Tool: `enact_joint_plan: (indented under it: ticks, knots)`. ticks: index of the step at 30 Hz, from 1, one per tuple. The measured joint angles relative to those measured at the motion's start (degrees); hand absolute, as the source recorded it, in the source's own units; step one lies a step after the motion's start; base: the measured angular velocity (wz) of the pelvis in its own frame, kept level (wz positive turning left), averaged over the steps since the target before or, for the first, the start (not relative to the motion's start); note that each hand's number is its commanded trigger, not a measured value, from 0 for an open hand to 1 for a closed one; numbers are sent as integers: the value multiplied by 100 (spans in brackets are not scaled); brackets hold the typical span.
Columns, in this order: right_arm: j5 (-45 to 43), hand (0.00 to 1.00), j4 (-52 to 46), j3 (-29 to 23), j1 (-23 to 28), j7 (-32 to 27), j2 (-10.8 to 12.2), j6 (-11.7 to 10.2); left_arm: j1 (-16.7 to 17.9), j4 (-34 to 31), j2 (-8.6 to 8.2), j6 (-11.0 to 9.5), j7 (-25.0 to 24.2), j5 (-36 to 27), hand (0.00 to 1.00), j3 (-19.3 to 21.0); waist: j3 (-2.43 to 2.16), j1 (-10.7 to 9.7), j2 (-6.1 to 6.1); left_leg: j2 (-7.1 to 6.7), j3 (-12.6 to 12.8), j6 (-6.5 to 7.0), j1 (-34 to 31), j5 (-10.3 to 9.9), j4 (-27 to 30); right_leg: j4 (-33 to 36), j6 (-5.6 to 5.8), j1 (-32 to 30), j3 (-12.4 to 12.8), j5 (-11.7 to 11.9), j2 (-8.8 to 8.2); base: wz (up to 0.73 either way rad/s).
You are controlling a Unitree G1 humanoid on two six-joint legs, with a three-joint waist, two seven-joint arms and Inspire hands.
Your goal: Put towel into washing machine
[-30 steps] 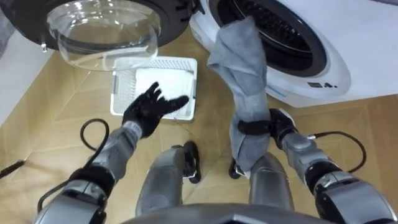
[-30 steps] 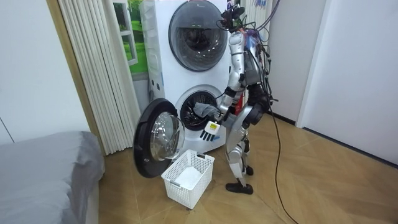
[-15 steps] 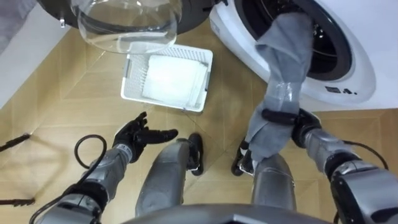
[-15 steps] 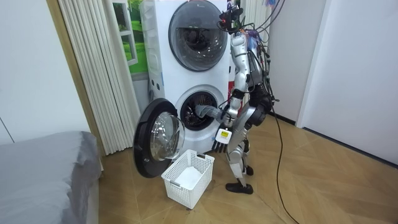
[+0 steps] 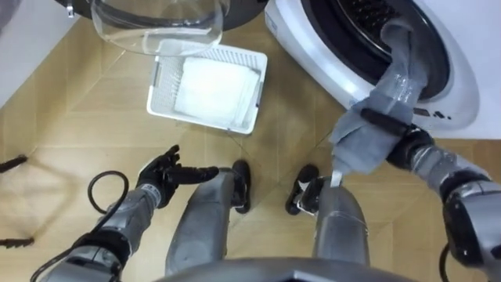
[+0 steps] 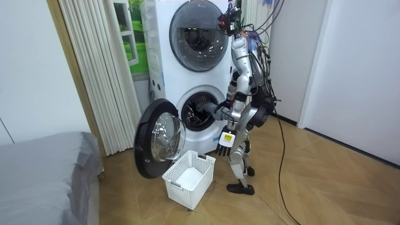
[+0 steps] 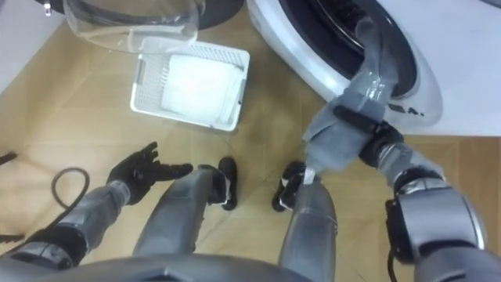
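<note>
A grey towel (image 5: 366, 146) runs from my right hand (image 5: 401, 135) up over the rim into the dark drum of the lower washing machine (image 5: 329, 66). My right hand is shut on the towel just below the opening, and the towel's lower end hangs from the fingers. My left hand (image 5: 167, 173) hangs low beside my left leg, fingers relaxed and holding nothing. In the room view I stand facing the lower machine (image 6: 200, 112), right arm stretched to its opening.
The machine's round glass door (image 5: 156, 27) stands swung out to my left. Below it on the wooden floor sits a white plastic basket (image 5: 156, 86) with white cloth inside. A second machine (image 6: 197, 31) is stacked above. A grey bed (image 6: 44, 175) is far left.
My right hand has moved forward and right to the drum opening, carrying the towel's top end inside. My left hand has dropped from over the basket to beside my leg.
</note>
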Motion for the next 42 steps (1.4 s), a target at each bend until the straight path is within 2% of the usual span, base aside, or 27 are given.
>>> enact_joint_plan:
  ticks: [2,3,6,9,11,12,13,14,16,18,20,27,36,42]
  knots:
    - [592,100,-108,-16,-177,-14,-116,77,42,11,66,0,51,9,0,89,-2,10,-25,6,5,5,-3,2,55,2,2,30,-14,3,-16,4]
    - [1018,100,-118,-66,-311,-21,-155,234,64,18,95,1,109,10,0,90,-2,5,-26,8,6,7,0,1,90,34,5,46,-19,4,-50,9]
    - [1772,100,-125,-198,-559,-86,-161,326,101,2,96,13,163,11,0,90,14,3,-58,-35,22,95,-9,10,88,180,40,-20,36,-15,-121,9]
    - [2213,100,-478,-437,-612,-400,-192,541,270,-276,100,84,233,185,0,300,8,-20,-147,-118,53,144,-43,34,85,284,83,-103,74,-43,-230,9]
    - [2387,100,-484,-482,-679,-542,-192,565,294,-292,83,91,276,274,0,372,11,-33,-160,-131,93,179,-60,55,87,305,88,-128,70,-33,-277,2]
    - [2449,93,-518,-483,-715,-646,-192,586,324,-296,31,94,322,279,0,479,8,-51,-169,-135,136,198,-61,53,86,323,104,-149,106,-21,-281,-6]
    - [2469,41,-651,-483,-720,-786,-192,654,352,-304,-40,91,387,280,0,594,7,-81,-183,-144,173,215,-82,48,89,353,119,-204,168,-12,-283,-6]
    - [2470,0,-720,-483,-723,-839,-192,688,357,-302,-67,92,415,281,0,628,8,-115,-183,-153,176,222,-97,46,98,367,126,-222,187,-11,-288,0]
    - [2479,0,-815,-483,-749,-1002,-192,782,359,-291,-157,92,512,286,0,711,6,-173,-181,-164,181,249,-127,31,153,404,147,-251,216,-15,-295,0]
    - [2573,0,-815,-494,-774,-1105,-192,786,356,-287,-212,87,554,285,0,780,6,-177,-178,-167,179,260,-144,24,175,418,155,-262,213,-17,-301,3]
    - [2654,0,-815,-604,-792,-1211,-192,788,379,-278,-248,90,624,284,0,780,4,-206,-174,-217,180,271,-151,17,205,513,162,-285,187,-55,-398,10]
    - [2690,0,-815,-1020,-860,-1589,-193,787,429,-301,-309,132,828,374,0,777,3,-208,-91,-315,183,336,-213,-26,413,815,198,-357,187,-199,-576,9]
    - [2933,0,-826,-1220,-1069,-2006,-192,673,405,-305,-466,108,1006,554,0,776,-7,-206,116,-310,258,368,-221,-44,485,895,205,-409,224,-208,-616,-2]
    - [3151,0,-860,-1263,-1078,-2216,-192,623,404,-302,-503,50,1127,556,0,776,-13,-204,151,-312,284,372,-192,-43,469,887,201,-381,221,-201,-630,0]
